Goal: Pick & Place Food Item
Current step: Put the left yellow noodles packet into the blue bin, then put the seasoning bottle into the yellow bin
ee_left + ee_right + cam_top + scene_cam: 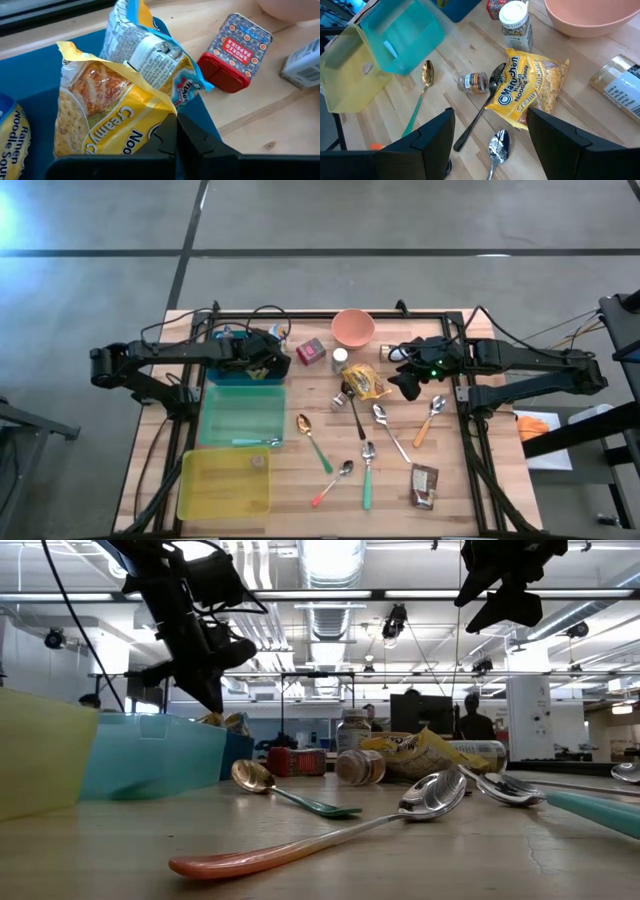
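Note:
A yellow noodle packet [105, 110] stands in the dark blue bin [45, 70] at the table's far left, beside a white and blue packet [145, 45] and another ramen packet [12, 145]. My left gripper [176, 132] is shut at the yellow packet's lower corner, over that bin's right side [268, 365]. My right gripper [490, 135] hangs open above the table's right half [408, 385], nothing between its fingers. Below and ahead of it a second yellow noodle packet [525, 87] lies flat on the wood. My left gripper pinches the yellow packet's lower corner edge [167, 117] between its two shut fingers, coming at it slanting down from the table's left. The packet stands roughly upright in the blue bin, leaning against the white and blue packet behind it; its bottom is hidden.
A teal bin [243, 415] and a yellow bin [225, 485] sit nearer than the blue one. A red paprika tin [311, 352], pink bowl [353, 328], spice jars [515, 20], several spoons [368, 465] and a brown snack bag [424, 485] are spread over the middle and right.

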Robot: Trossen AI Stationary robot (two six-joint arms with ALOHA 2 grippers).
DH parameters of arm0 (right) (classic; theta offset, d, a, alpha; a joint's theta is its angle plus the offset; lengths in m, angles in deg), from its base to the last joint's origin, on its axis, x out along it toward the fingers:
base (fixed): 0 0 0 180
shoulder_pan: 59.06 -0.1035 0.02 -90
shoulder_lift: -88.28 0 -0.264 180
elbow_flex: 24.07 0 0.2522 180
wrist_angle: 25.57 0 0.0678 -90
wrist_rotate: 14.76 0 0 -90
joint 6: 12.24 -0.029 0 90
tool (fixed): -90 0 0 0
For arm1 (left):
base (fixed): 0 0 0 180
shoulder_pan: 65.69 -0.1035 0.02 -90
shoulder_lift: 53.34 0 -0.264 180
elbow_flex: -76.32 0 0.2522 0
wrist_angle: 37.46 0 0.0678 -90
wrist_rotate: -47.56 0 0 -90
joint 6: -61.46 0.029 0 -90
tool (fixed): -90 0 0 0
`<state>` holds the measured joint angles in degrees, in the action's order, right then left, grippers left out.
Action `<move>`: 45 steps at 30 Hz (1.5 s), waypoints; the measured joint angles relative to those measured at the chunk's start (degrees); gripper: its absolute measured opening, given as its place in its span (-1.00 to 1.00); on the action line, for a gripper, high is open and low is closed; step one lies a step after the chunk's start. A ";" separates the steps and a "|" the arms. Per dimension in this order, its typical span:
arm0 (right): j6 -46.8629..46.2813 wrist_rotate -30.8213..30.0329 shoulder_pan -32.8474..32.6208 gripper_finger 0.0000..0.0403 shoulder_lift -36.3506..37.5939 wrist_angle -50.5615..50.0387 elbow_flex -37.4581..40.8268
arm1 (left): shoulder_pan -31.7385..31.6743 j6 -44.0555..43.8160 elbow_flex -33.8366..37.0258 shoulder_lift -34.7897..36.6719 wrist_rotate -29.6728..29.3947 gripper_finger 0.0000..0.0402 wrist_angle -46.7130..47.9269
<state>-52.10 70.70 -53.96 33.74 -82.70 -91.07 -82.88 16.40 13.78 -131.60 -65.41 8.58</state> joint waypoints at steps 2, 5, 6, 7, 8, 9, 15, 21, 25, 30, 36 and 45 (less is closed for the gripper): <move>0.00 0.00 0.01 0.20 0.00 0.00 0.00 | 0.00 -0.02 -0.01 0.01 0.58 -0.87 0.00; 0.00 0.00 0.00 0.20 0.01 0.00 0.00 | 0.01 -0.02 -0.02 0.04 0.73 -0.72 -0.02; 0.00 0.00 0.00 0.20 0.00 0.00 0.00 | 0.00 -0.02 -0.02 0.04 0.73 -0.67 -0.02; 0.00 0.00 0.01 0.20 0.00 0.00 0.00 | 0.00 -0.02 -0.03 0.04 0.74 -0.61 -0.02; 0.00 0.00 0.00 0.20 0.00 0.00 0.01 | 0.00 -0.02 -0.04 0.04 0.87 -0.55 -0.02; 0.00 0.00 0.01 0.20 0.00 0.00 0.01 | 0.00 -0.02 -0.04 0.04 1.30 -0.49 -0.05; 0.00 0.00 0.00 0.20 0.02 0.00 0.00 | 0.00 -1.42 -0.93 0.19 3.20 -0.15 0.13; 0.00 0.02 0.00 0.20 0.00 0.00 0.00 | 0.00 0.86 -5.81 0.44 3.25 0.04 0.30; -0.07 0.02 0.01 0.20 0.02 0.00 0.00 | 0.32 1.63 -10.14 0.44 3.61 0.06 0.48; -0.20 0.02 0.02 0.20 0.00 0.02 0.00 | 3.33 4.80 -14.84 0.15 5.71 0.06 0.28; 2.07 0.48 0.02 0.20 0.00 0.23 0.00 | 8.88 6.83 -19.21 -2.38 5.97 0.06 0.12; 22.94 4.82 0.00 0.20 -4.54 1.26 0.01 | 11.80 -4.31 -19.20 -3.69 9.29 0.06 0.20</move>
<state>-29.16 75.53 -53.96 29.20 -81.45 -91.06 -71.08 12.09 -5.42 -135.29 -56.12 8.78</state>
